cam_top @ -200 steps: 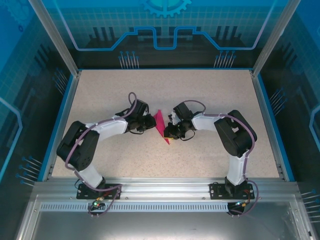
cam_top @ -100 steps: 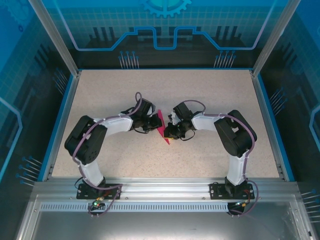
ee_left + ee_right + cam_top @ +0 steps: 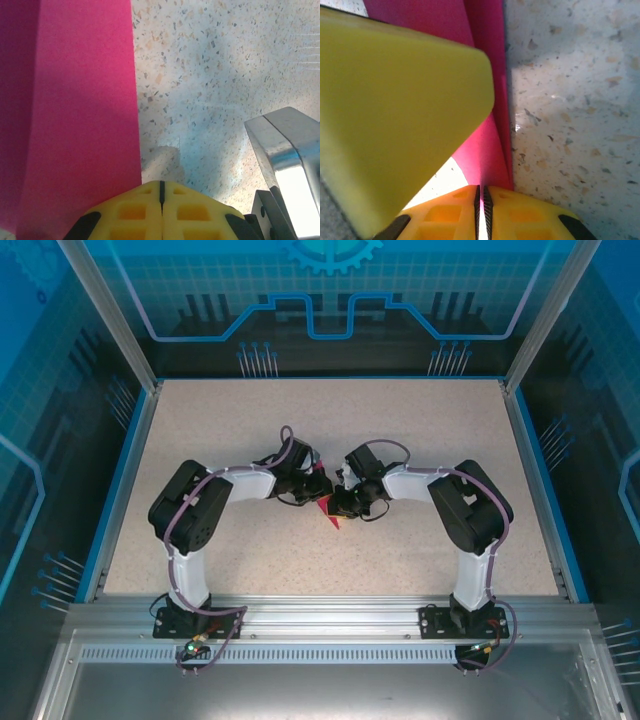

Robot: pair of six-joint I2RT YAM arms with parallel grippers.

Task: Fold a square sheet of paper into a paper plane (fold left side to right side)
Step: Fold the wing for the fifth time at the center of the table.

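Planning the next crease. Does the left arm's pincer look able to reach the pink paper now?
Probably yes: the left pincer, shut, sits right beside the paper with nothing between. The right pincer rests on it close by, so room is tight.

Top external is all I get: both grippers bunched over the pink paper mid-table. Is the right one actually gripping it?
Observer: No, it only rests on the paper. In the right wrist view the right gripper has a narrow gap between its pads, and the pink paper runs beneath the fingertips.
Operator: Left one holding it?
Observer: No. The left gripper is shut with nothing in its seam. The paper is beside its fingertips, on the left of that picture.
Operator: Single layer at the right gripper?
Observer: No. The right wrist view shows overlapping layers, with a fold edge running down toward the pads.
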